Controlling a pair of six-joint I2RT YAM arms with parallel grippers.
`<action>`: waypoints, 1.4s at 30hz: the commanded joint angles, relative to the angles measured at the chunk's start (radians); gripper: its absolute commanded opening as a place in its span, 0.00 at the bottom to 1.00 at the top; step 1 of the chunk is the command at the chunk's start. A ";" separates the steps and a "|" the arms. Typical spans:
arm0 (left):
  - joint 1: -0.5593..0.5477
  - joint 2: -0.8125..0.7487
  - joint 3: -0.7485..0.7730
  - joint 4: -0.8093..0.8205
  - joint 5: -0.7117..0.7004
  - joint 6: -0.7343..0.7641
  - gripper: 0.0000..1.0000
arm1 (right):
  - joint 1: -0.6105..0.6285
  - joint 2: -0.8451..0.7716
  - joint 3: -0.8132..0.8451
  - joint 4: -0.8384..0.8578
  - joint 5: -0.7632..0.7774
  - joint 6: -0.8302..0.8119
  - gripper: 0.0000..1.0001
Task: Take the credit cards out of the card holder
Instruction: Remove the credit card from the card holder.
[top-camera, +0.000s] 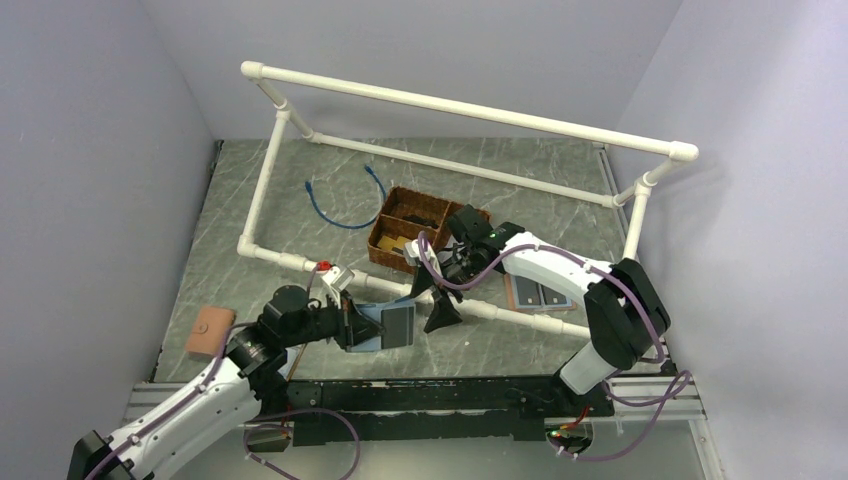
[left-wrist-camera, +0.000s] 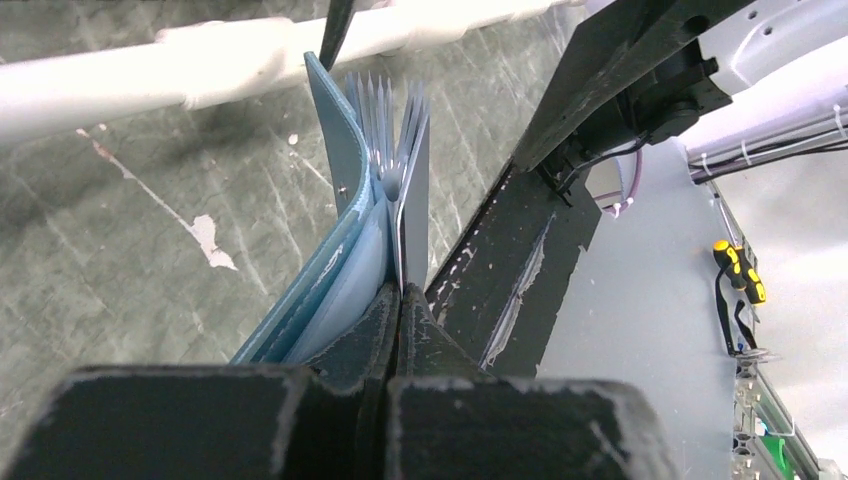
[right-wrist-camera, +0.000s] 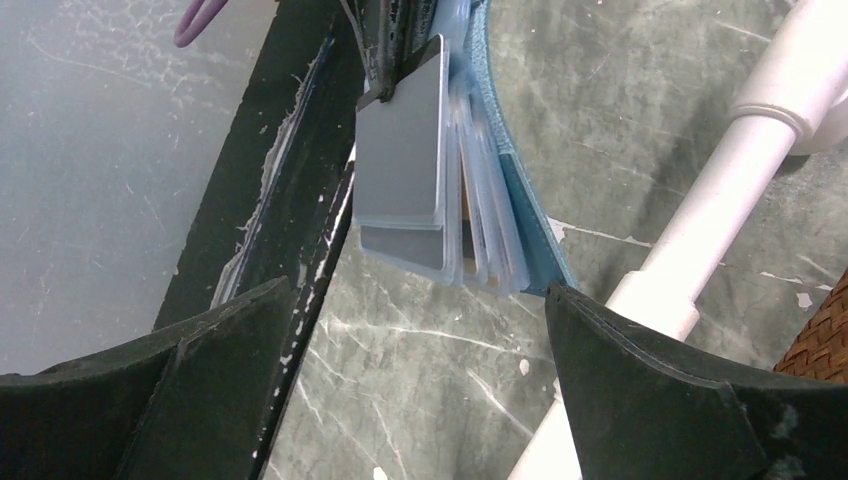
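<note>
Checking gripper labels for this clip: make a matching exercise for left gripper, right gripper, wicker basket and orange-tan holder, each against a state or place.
1 left gripper; 2 right gripper; 3 wicker basket; 4 orange-tan holder
A open; B near the left edge of the table; C shut on the card holder; D inside the pipe frame
Pairs: 1-C, 2-A, 3-D, 4-B

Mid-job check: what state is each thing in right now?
Card holder: held up, fanned open.
Credit cards: not yet out, in their pockets.
Left end effector: shut on the card holder.
Right end effector: open, empty.
</note>
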 joint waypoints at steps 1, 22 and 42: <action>-0.004 0.020 0.054 0.155 0.077 0.020 0.00 | 0.001 -0.005 0.027 0.022 -0.017 -0.031 1.00; -0.017 0.076 0.050 0.237 0.100 0.008 0.00 | 0.017 0.081 0.099 -0.144 -0.135 -0.153 0.84; -0.016 0.022 0.056 0.166 0.046 0.015 0.00 | 0.029 0.138 0.191 -0.359 -0.148 -0.324 0.17</action>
